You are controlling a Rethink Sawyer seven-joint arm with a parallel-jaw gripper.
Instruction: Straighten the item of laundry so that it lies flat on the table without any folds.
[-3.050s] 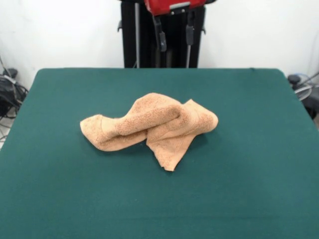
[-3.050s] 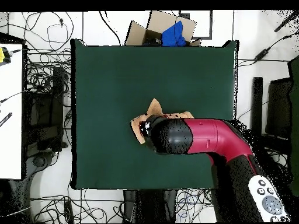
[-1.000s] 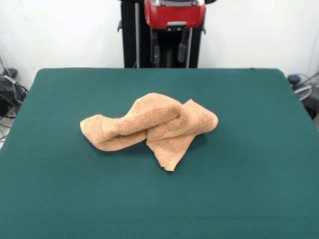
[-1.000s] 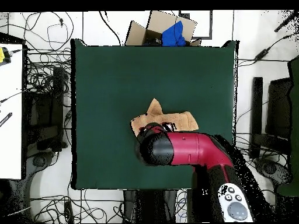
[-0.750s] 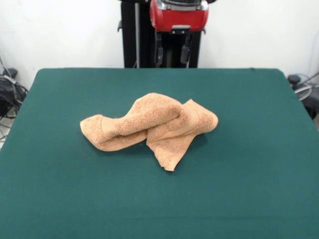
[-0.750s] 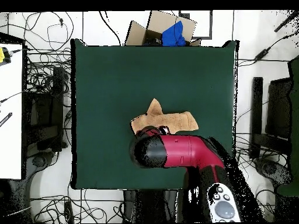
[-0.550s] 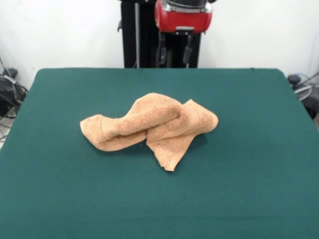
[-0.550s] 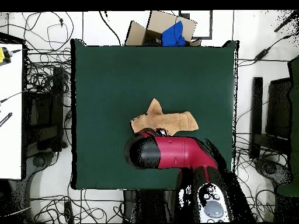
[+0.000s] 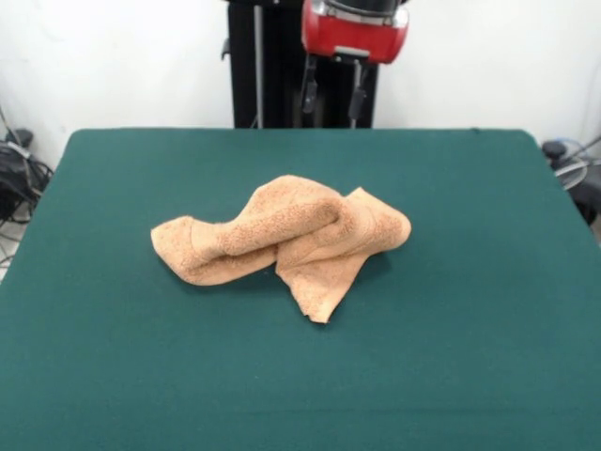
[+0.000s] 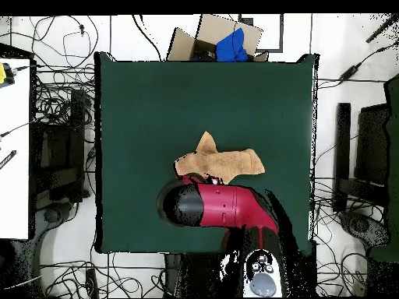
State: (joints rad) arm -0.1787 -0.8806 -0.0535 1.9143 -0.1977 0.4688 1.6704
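Note:
The light-orange towel [image 9: 282, 235] lies crumpled in a twisted heap near the middle of the dark green table [image 9: 470, 235], with one corner pointing toward the front edge. In the overhead view the whole towel [image 10: 218, 163] shows on the table [image 10: 156, 101]. My gripper [image 9: 332, 99] hangs open and empty under the red wrist, high over the table, just behind the towel and apart from it. In the overhead view the red arm [image 10: 218, 206] lies just below the towel and hides the gripper.
The black pedestal [image 9: 254, 66] stands behind the table's far edge. A cardboard box with a blue item [image 10: 222, 43] sits beyond the table's opposite edge. Cables lie on the floor around the table, and a white desk [image 10: 14, 148] stands at the left.
The arm has moved lower and to the side, and the towel now shows uncovered from above. In the front view the gripper has moved down. The towel has not moved.

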